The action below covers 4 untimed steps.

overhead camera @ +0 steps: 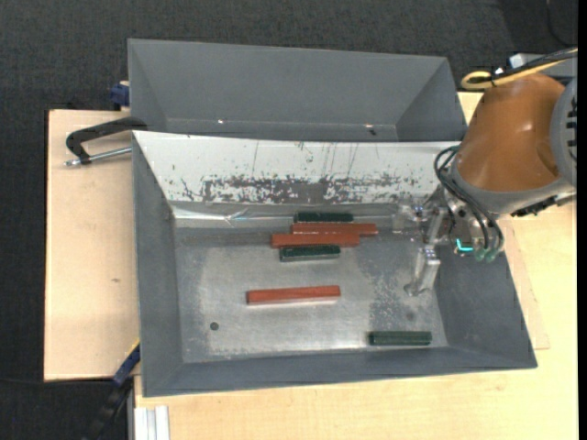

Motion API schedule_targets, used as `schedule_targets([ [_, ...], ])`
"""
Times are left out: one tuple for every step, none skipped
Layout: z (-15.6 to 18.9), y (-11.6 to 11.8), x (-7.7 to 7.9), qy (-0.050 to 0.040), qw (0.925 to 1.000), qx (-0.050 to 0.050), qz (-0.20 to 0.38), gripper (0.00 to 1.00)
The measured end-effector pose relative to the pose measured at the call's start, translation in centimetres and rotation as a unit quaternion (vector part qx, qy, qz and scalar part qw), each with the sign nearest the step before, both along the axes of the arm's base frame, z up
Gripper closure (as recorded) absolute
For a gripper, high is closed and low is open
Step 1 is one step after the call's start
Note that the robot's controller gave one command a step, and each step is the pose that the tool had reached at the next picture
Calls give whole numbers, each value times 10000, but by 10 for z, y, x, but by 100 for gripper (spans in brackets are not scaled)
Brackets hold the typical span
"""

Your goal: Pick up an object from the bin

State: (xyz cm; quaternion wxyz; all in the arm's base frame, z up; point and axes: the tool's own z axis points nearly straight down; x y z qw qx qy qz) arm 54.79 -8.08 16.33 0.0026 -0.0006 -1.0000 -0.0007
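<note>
Dark green bar (400, 338) is laid near the front right corner of the bin (275, 90), long axis along the front edge; arm (509, 136) is angled down behind it, grasp cannot be told.

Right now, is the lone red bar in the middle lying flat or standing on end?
Flat. The red bar lies lengthwise on the bin floor, its long side showing, touching nothing else.

Robotics lab: robot arm (512, 140), scuffed grey metal bin (275, 85), dark carpet (275, 7).
</note>
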Motion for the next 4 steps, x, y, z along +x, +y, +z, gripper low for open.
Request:
schedule_targets([
  [4,0,2,-42,10000,-5,6,0],
  [-23,28,0,-66,9995,-18,323,0],
  [-64,88,-7,-37,9993,1,376,0],
  [-72,109,3,-37,9984,14,565,0],
])
